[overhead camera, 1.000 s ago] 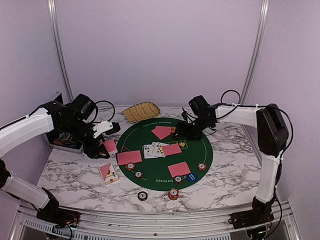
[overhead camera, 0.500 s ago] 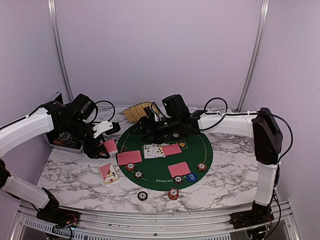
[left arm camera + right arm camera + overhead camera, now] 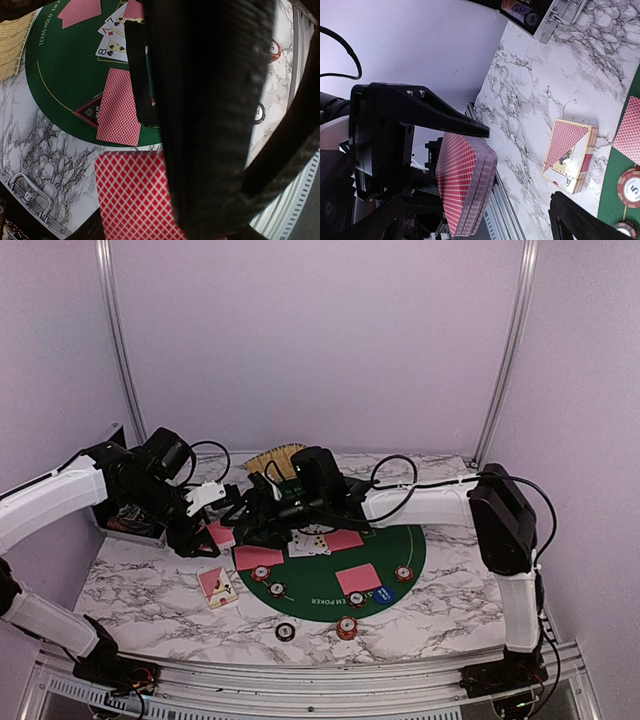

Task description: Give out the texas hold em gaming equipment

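Observation:
My left gripper (image 3: pixel 213 528) is shut on a deck of red-backed cards (image 3: pixel 220 534), held above the marble left of the green poker mat (image 3: pixel 400 540). The deck fills the lower left wrist view (image 3: pixel 135 195) and shows edge-on in the right wrist view (image 3: pixel 465 185). My right gripper (image 3: pixel 243 517) reaches across the mat, open, its fingers (image 3: pixel 580 220) on either side of the deck without touching it. Red-backed cards (image 3: pixel 358 578) and face-up cards (image 3: pixel 305 540) lie on the mat, with striped chips (image 3: pixel 260 573), a blue button (image 3: pixel 383 592) and a black triangular button (image 3: pixel 90 112).
A card box (image 3: pixel 217 586) lies on the marble at front left. Two chips (image 3: pixel 346 627) sit off the mat's front edge. The yellow basket (image 3: pixel 283 458) stands at the back, partly hidden. The black case (image 3: pixel 130 520) sits under my left arm.
My right arm has swung from the mat's back right edge across to the left, up to the deck in my left gripper. The left arm and deck have not moved.

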Robot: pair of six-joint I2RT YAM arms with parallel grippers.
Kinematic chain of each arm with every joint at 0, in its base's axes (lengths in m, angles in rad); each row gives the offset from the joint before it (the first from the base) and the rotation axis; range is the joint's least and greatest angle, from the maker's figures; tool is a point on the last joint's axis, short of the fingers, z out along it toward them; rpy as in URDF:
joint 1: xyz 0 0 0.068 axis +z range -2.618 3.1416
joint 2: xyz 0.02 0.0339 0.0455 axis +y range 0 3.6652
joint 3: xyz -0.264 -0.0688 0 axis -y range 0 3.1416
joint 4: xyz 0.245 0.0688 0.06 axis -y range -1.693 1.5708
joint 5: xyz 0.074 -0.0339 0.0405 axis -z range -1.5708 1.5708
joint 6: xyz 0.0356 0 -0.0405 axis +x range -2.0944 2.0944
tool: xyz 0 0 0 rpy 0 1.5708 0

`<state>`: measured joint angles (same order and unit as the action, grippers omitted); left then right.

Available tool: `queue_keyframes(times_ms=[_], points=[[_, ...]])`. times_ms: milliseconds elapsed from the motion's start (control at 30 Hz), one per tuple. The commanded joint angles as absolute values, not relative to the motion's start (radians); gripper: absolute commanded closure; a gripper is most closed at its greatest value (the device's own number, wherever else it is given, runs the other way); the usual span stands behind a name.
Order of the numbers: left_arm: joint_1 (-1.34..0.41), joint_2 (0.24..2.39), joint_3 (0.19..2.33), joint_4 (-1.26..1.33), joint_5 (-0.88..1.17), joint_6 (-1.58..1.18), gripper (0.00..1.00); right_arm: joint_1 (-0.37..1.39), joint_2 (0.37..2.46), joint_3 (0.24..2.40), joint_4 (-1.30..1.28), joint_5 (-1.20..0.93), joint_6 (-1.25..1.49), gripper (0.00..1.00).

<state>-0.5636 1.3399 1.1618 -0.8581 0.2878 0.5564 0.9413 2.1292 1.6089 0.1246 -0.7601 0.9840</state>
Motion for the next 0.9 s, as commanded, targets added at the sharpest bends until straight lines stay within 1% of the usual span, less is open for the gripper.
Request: queue_keyframes(times_ms=[0,467,767,867], points=[[-0.56,1.322,1.175,-0.854,0.313,0.548,1.0,0.959,2.173,1.678,0.181,-0.782,1.021,0.01],[-0.56,1.329,1.191,-0.854,0.328,0.542,1.0,1.002,2.338,1.87,0.175,-0.815,1.072,0.02],[-0.56,1.322,1.199,-0.855,0.324,0.541,1.0,0.999,2.371,1.893,0.128,-0.825,1.06,0.1],[-0.56,1.32,1.201,-0.856,0.326,0.541,1.0,0.991,2.362,1.863,0.108,-0.825,1.046,0.15]])
